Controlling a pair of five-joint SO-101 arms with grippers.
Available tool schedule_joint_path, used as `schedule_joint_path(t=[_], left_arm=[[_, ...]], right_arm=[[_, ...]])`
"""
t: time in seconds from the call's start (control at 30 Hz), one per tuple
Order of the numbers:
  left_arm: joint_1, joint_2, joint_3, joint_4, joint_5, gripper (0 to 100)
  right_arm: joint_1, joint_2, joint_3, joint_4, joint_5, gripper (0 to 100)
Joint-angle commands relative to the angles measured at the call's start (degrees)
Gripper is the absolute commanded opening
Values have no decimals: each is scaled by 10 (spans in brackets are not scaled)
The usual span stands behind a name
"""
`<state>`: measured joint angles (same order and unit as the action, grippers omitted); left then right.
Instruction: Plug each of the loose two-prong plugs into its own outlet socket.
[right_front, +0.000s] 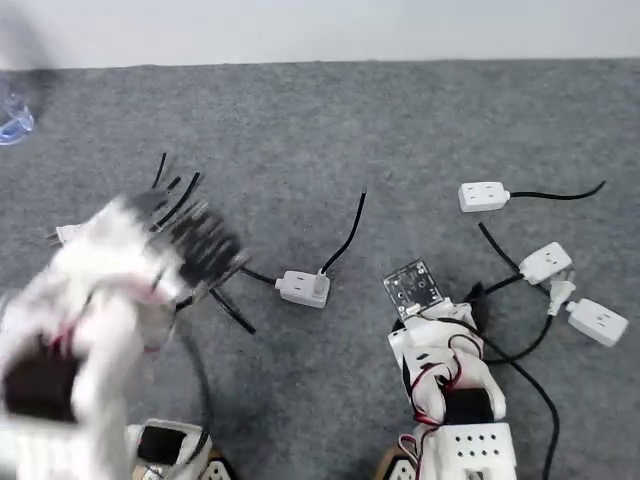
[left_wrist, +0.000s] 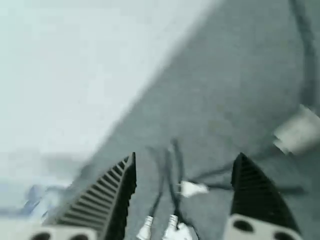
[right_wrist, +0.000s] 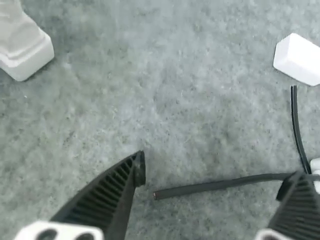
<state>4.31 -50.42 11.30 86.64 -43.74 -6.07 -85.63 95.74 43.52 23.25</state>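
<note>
My left gripper (left_wrist: 186, 159) is open and hangs above a bunch of loose black cords. Their white two-prong plugs (left_wrist: 192, 188) lie on the grey carpet under its fingers, and a white outlet socket (left_wrist: 299, 131) lies off to one side. In the high view this left gripper (right_front: 205, 250) is a blur at the left, over the cords (right_front: 180, 195). My right gripper (right_wrist: 217, 170) is open low over the carpet. A bare black cord end (right_wrist: 220, 185) lies between its fingers. White outlet sockets (right_wrist: 24, 45) (right_wrist: 300, 57) lie farther off.
One outlet (right_front: 303, 288) at the centre has a black cord going into it. Three more outlets (right_front: 482, 196) (right_front: 545, 262) (right_front: 598, 322) lie at the right, with a white plug (right_front: 560, 290) between two of them. My right arm (right_front: 445, 370) stands at the front, right of centre.
</note>
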Motion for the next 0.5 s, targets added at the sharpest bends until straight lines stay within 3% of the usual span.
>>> schedule_joint_path(t=[0.0, 0.1, 0.23, 0.47], left_arm=[[64, 324, -219, 144, -60, 290], [98, 441, -233, 140, -75, 290], [173, 498, -170, 132, -113, 290], [184, 508, 15, -85, -127, 290]], right_arm=[[7, -6, 6, -17, 6, 406], [10, -6, 5, -18, 6, 406], [32, -6, 2, -19, 5, 406], [31, -6, 2, -19, 6, 406]])
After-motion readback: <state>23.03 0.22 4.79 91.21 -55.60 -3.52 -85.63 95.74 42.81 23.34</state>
